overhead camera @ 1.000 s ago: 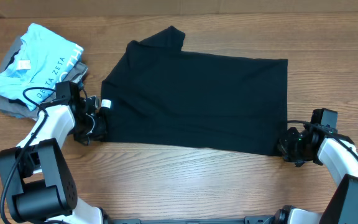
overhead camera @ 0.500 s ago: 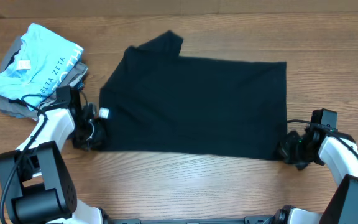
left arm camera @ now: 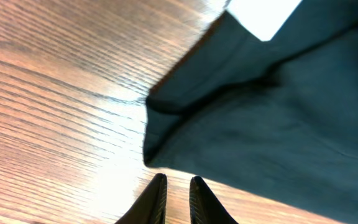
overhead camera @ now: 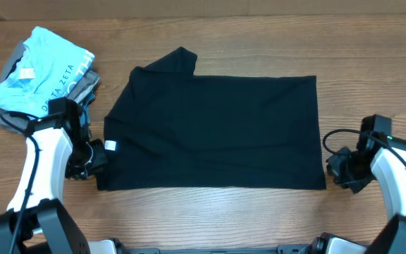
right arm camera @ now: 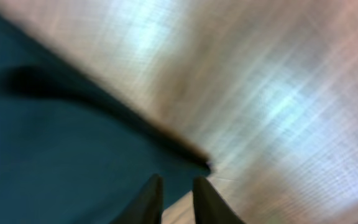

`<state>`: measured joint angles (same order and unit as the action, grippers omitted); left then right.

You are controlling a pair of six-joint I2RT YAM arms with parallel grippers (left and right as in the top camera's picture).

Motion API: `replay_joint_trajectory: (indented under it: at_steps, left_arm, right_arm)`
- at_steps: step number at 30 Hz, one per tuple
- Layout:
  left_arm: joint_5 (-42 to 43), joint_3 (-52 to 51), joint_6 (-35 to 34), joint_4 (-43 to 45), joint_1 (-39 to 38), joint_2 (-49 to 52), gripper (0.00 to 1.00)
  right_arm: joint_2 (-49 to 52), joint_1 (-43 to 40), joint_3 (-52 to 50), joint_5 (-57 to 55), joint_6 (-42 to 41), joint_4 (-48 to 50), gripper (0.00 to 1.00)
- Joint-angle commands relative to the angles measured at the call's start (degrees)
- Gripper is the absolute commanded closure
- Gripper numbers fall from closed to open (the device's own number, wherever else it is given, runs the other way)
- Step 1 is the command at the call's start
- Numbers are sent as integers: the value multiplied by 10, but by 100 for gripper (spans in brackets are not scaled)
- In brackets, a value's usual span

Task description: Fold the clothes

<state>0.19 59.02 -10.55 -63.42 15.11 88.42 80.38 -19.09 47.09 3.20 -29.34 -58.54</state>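
Note:
The black T-shirt (overhead camera: pixel 217 130) lies flat and folded across the middle of the wooden table, one sleeve pointing to the back and a white tag (overhead camera: pixel 110 146) at its left edge. My left gripper (overhead camera: pixel 99 152) sits just off the shirt's front left corner. In the left wrist view its jaws (left arm camera: pixel 177 182) stand slightly open with bare wood between them, and the shirt corner (left arm camera: pixel 157 155) is just ahead. My right gripper (overhead camera: pixel 333 168) is beside the front right corner. In the blurred right wrist view it (right arm camera: pixel 176 182) is slightly open over the shirt's edge (right arm camera: pixel 55 143), gripping nothing.
A folded light blue garment printed "DELTA ZETA" (overhead camera: pixel 44 70) rests on grey garments (overhead camera: pixel 9 120) at the back left, close behind my left arm. A bare strip of table (overhead camera: pixel 210 219) runs along the front edge.
The shirt slid left and toward the front and now lies flatter. My left gripper moved forward and let go of the corner. My right gripper drew back to the right, off the cloth.

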Motion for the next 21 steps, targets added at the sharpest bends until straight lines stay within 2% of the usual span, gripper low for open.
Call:
replay_joint_trajectory:
  at_steps: [1,5,7,13,15,16,18,21]
  left_arm:
    - [91,45,39,-2,0,-24,82]
    - [269,66,116,63,-23,-27,80]
    - [297,65,123,106,-51,-24,80]
    - [235,65,123,205,-172,19,80]
    - [214,65,122,236,-213,52,75]
    - [175,65,106,250,-237,80,75]
    - [132,65,76,260,-252,111,75]
    - [134,65,69,280,-262,148,75]
  right_arm:
    - [-54,-2,51,103,107,2,75]
    - [-74,-2,58,132,112,5,70]
    - [-73,-2,57,132,112,6,70]
    - [-73,-2,57,132,112,7,68]
    - [-73,-2,57,132,112,7,68]
    - [-73,-2,57,132,112,7,68]
    - [-73,-2,57,132,112,6,68]
    - [-73,-2,57,132,112,1,68]
